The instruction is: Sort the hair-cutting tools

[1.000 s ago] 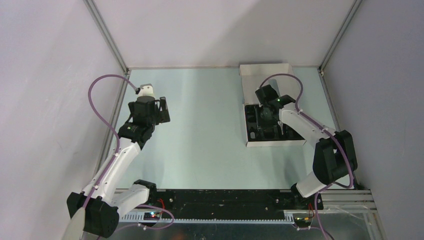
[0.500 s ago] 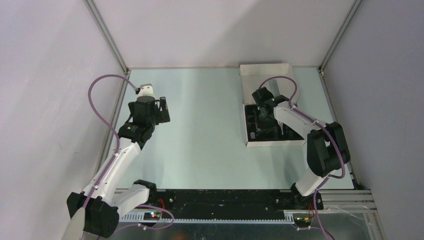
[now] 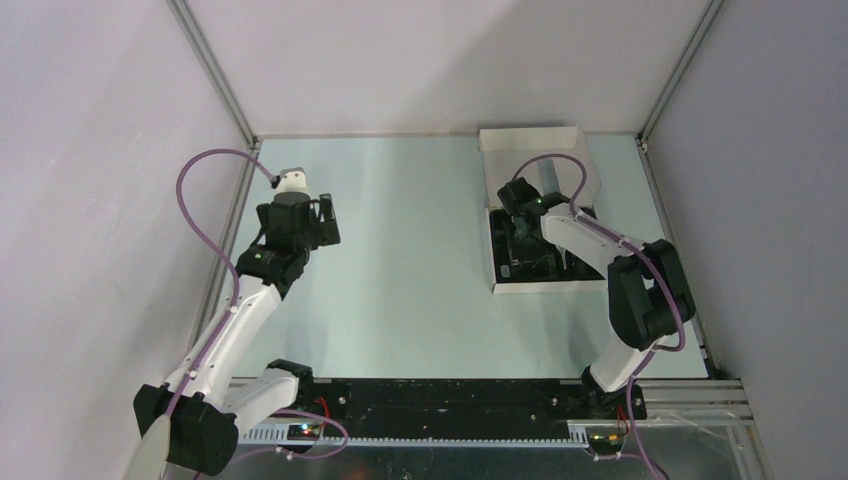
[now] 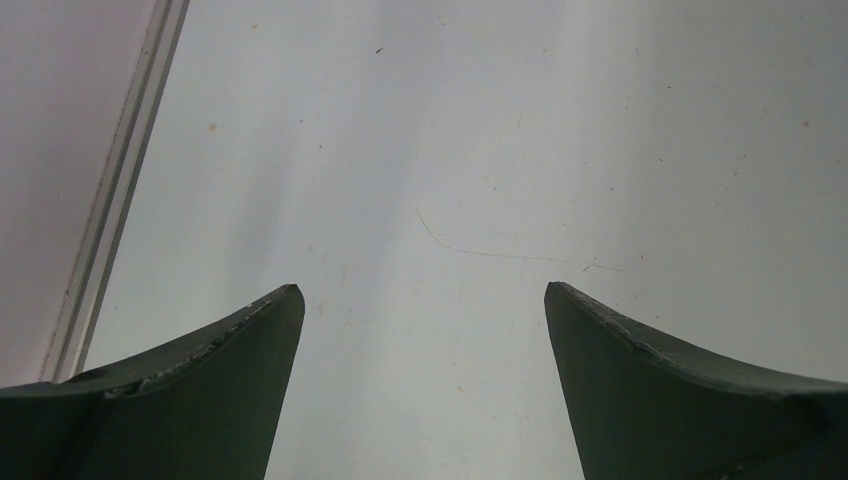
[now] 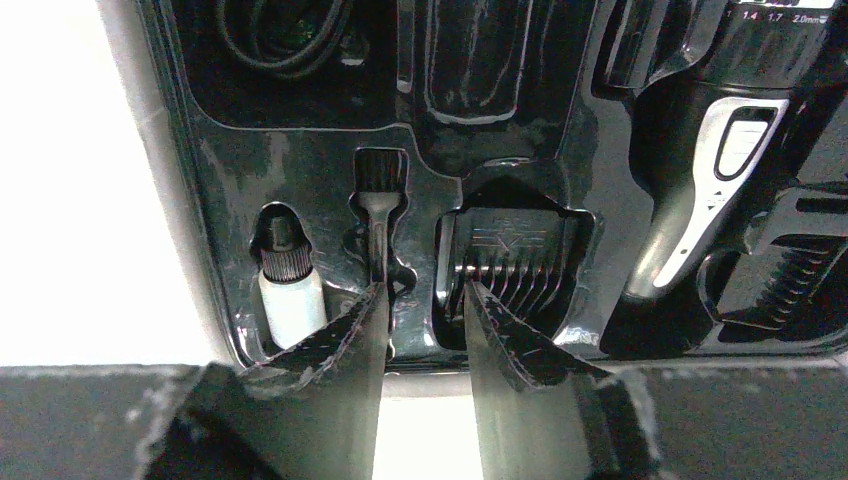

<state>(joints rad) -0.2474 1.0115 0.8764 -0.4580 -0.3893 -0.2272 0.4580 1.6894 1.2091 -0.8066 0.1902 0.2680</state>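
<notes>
The hair-cutting tools lie in a black moulded tray [image 3: 548, 268] inside a white box. The right wrist view shows the thin stick-brush [image 5: 378, 200], a black comb attachment [image 5: 510, 250], the black-and-silver clipper [image 5: 720, 170], the coiled cord [image 5: 280, 40] and another comb [image 5: 790, 280]. My right gripper [image 5: 425, 295] hangs low over the tray's edge, jaws a little apart and empty. One fingertip [image 5: 365, 310] is by the brush handle and the other is at the comb attachment. It also shows in the top view [image 3: 520, 205]. My left gripper [image 4: 420, 300] is open and empty over bare table.
A small white bottle with a black cap [image 5: 290, 290] stands in the tray left of the brush. The box's white lid [image 3: 530, 150] lies open behind the tray. The enclosure's left frame rail [image 4: 120, 190] runs close to my left gripper [image 3: 325, 220].
My right gripper has moved lower over the tray. The left arm has not moved.
</notes>
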